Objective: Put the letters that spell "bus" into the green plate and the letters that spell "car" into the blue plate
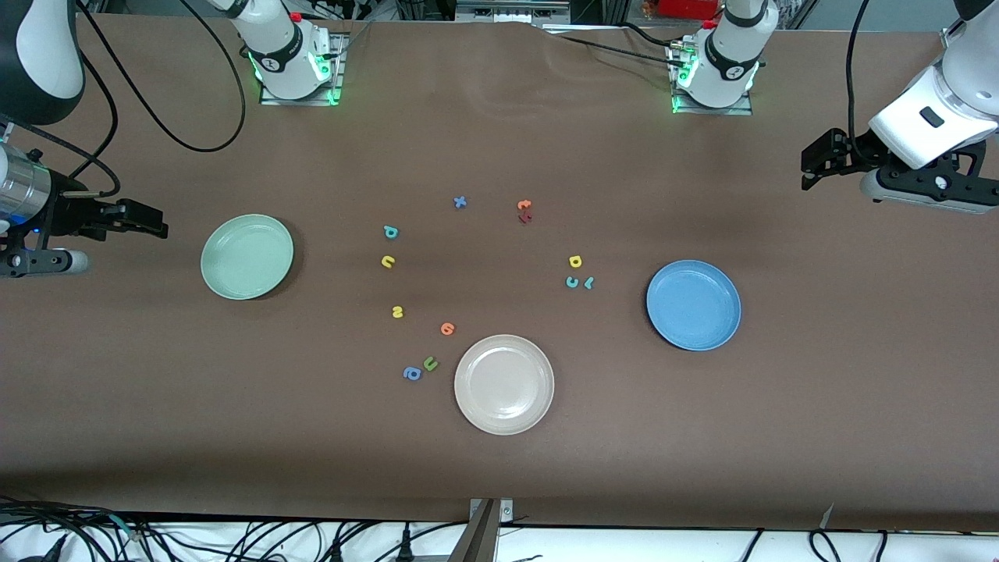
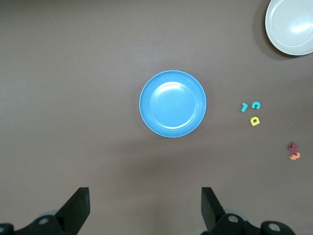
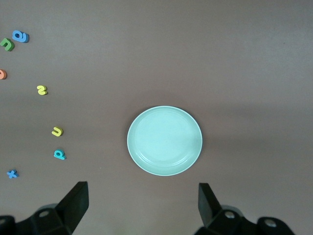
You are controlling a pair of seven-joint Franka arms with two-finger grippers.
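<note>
Round beige plate [image 1: 504, 384] smooth, shallow-rimmed; foam letters scattered on brown table [image 1: 234, 437].

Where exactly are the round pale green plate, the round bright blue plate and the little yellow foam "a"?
Round pale green plate [image 1: 247, 268]: front view, bare middle of its dish.
Round bright blue plate [image 1: 693, 305]: front view, bare middle of its dish.
Little yellow foam "a" [image 1: 575, 261]: front view, on the letter's body.

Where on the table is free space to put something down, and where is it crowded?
Free: the strip between the beige plate and the table's camera-side edge, and the cloth between the robot bases and the blue x. Crowded: the middle, letters scattered between the green plate and blue plate.
</note>
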